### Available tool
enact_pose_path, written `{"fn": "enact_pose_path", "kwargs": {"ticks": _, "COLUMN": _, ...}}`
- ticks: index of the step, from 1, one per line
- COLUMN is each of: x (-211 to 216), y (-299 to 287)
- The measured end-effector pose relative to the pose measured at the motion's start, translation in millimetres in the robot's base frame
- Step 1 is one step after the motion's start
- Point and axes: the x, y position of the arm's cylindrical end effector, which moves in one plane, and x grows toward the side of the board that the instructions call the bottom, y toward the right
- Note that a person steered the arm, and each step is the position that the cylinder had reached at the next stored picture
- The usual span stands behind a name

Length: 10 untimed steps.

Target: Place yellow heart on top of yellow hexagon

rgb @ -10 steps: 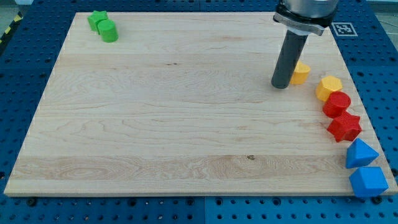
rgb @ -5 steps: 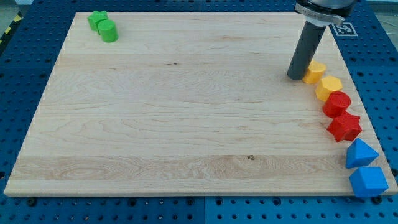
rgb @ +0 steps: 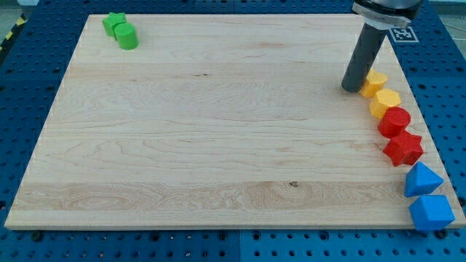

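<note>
Looks like a robotics lab bench: pale wooden board (rgb: 218, 124) laid on a blue perforated mounting plate (rgb: 29, 87) with a regular hole grid, black-and-white fiducial marker (rgb: 401, 33) at 1 o'clock, yellow-black hazard tape (rgb: 9, 35) at 10 o'clock, dark rod on a robot arm (rgb: 364, 54).

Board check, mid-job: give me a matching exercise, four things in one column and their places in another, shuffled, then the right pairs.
Things:
1. yellow heart
2. yellow hexagon
3. green blocks
4. blue blocks

Places:
A. the view's bottom right corner
B. just right of my tip
C. the view's top left corner
D. between the yellow heart and the red blocks

Pairs: 1-B, 2-D, 3-C, 4-A
</note>
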Motion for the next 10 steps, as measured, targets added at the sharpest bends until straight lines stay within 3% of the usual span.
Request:
{"fn": "enact_pose_path", "kwargs": {"ticks": 7, "x": -4.2, "y": 13.0}}
{"fn": "enact_pose_path", "kwargs": {"ticks": 8, "x": 15.5, "y": 5.3}}
{"fn": "enact_pose_path", "kwargs": {"ticks": 10, "x": 90.7, "y": -64.9}}
